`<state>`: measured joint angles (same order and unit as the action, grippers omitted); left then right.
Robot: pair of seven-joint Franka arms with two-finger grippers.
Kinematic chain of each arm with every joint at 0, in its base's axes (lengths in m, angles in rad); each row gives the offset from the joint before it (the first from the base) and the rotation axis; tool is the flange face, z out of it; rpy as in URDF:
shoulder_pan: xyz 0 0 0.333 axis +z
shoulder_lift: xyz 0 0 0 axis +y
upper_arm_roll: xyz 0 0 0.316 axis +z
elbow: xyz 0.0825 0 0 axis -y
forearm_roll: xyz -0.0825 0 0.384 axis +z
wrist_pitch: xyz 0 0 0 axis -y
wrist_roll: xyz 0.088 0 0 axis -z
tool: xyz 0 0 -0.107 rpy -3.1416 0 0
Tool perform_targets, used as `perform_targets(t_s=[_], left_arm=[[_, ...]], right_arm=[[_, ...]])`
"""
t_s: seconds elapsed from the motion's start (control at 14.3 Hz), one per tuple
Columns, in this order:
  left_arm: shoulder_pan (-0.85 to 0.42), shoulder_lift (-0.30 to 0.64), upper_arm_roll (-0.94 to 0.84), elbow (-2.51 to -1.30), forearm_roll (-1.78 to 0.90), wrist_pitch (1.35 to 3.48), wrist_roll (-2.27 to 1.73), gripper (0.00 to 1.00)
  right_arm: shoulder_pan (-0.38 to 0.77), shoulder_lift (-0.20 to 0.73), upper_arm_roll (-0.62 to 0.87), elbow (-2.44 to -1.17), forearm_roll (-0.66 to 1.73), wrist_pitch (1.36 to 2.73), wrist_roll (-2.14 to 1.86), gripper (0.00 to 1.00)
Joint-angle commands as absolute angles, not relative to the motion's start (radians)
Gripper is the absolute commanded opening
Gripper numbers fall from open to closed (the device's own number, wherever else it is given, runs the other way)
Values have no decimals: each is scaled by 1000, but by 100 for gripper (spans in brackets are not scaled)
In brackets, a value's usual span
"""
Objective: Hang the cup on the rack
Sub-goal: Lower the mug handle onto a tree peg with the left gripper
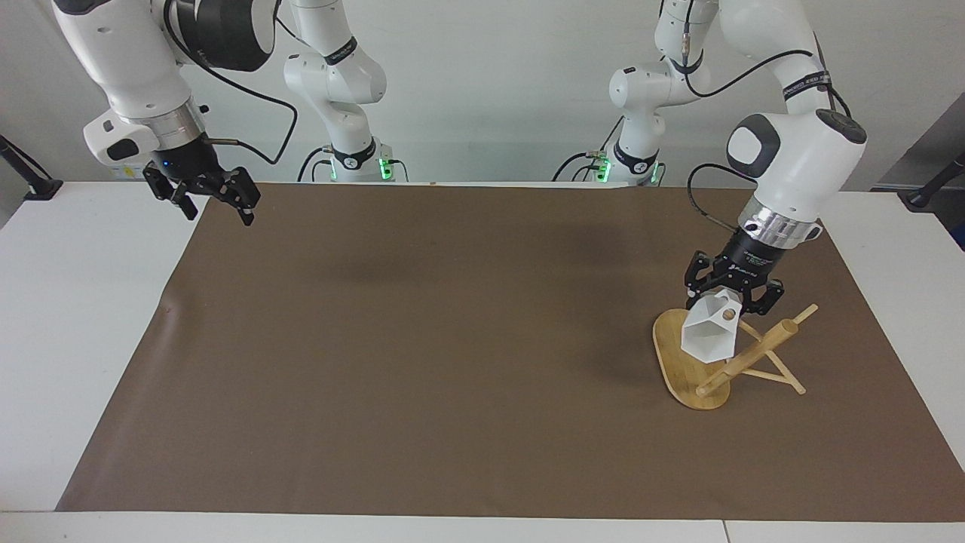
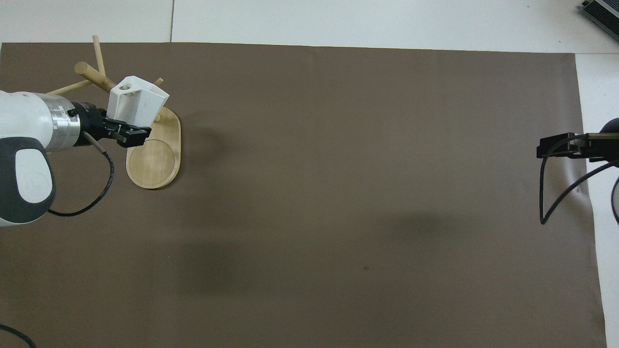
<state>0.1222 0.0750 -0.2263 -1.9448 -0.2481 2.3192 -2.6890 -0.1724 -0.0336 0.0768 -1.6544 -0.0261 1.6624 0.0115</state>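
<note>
The white faceted cup (image 1: 707, 335) (image 2: 137, 100) hangs tilted over the rack's oval bamboo base (image 1: 673, 360) (image 2: 154, 164), right beside the slanting central post (image 1: 746, 360) (image 2: 94, 75). My left gripper (image 1: 733, 292) (image 2: 128, 130) is shut on the cup's body, not its blocky handle, whose round hole faces up. Thin pegs (image 1: 776, 373) cross the post on the side toward the left arm's end of the table. Whether a peg is in the handle I cannot tell. My right gripper (image 1: 205, 200) hangs open and empty, raised over the mat's edge at the right arm's end.
A brown mat (image 1: 422, 339) covers most of the white table (image 1: 68, 302). Only the rack stands on it. The right arm's wrist and cable (image 2: 561, 145) reach into the overhead view at the mat's edge.
</note>
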Motion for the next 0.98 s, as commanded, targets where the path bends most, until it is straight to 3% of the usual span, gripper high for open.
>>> perform_targets(t_s=[0.0, 0.21, 0.91], left_arm=[[133, 81, -233, -1930, -227, 2330, -2801, 0], [132, 92, -233, -1914, -230, 2332, -2847, 0], [129, 101, -235, -1925, -239, 2378, -2977, 0]], right_arm=[[-155, -23, 69, -1624, -14, 1637, 32, 100], [-107, -28, 17, -1623, -15, 1637, -1, 100], [-109, -38, 15, -1629, -14, 1621, -46, 100]])
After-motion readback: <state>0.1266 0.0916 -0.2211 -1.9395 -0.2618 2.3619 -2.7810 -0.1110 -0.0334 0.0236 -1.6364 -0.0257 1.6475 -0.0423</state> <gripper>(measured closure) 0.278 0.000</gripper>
